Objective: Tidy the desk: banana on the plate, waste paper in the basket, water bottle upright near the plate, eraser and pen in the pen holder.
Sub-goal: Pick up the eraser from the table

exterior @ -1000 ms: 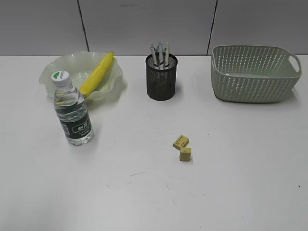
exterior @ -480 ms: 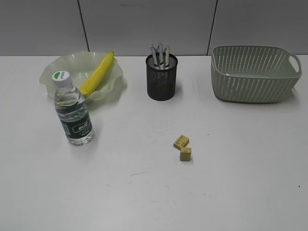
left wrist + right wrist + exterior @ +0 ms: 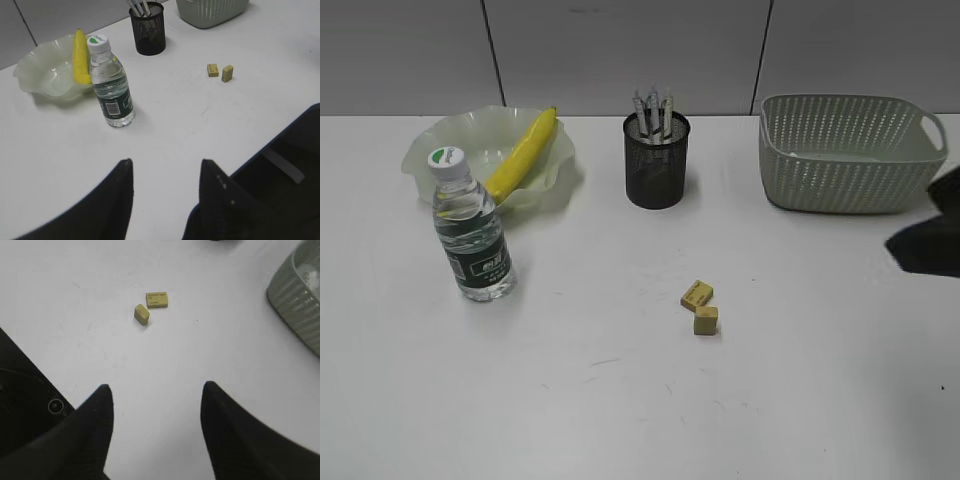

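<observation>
Left gripper (image 3: 165,172) hovers over bare desk (image 3: 620,400), near side, jaws parted, holding nothing. Banana (image 3: 523,153) lies in plate (image 3: 440,140), far left; water bottle (image 3: 470,235) upright just in front of it. Pens (image 3: 653,108) stand in pen holder (image 3: 656,165), far centre. Two erasers (image 3: 700,305) on desk, centre. Basket (image 3: 845,150) far right. Right gripper (image 3: 156,397) above desk well right of the erasers, jaws wide, empty; its arm (image 3: 930,240) shows at right edge.

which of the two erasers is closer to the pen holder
The flat, labelled eraser; it lies just behind the plain blocky eraser, on the side toward the pen holder.
</observation>
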Available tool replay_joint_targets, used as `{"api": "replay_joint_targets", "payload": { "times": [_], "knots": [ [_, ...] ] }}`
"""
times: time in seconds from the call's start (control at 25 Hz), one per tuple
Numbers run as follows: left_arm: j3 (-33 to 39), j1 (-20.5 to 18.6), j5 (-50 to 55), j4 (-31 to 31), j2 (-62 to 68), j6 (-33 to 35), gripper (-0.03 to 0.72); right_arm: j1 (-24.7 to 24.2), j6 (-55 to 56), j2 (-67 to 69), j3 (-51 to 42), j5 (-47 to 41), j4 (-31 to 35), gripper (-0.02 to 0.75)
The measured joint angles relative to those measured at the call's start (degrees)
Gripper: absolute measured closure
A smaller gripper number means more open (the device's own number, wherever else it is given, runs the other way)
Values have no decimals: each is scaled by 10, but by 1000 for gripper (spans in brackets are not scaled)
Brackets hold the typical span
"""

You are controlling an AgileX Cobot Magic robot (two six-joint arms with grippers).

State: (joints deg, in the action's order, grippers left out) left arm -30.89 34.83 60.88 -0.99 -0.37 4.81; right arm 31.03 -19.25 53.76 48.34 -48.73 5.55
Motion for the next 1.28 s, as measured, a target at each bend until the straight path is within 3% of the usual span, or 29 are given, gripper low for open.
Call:
{"api": "replay_joint_targets", "payload": {
  "times": [0.36, 0.68, 1.28],
  "knots": [
    [0, 0, 0, 0, 0, 0, 359, 15, -78, 266, 102, 8, 20, 289],
    [0, 0, 0, 0, 0, 0, 359, 80, -89, 440, 135, 55, -47, 289],
    [0, 0, -1, 0, 0, -1, 360, 66, -89, 606, 221, 105, -60, 289]
  ]
}}
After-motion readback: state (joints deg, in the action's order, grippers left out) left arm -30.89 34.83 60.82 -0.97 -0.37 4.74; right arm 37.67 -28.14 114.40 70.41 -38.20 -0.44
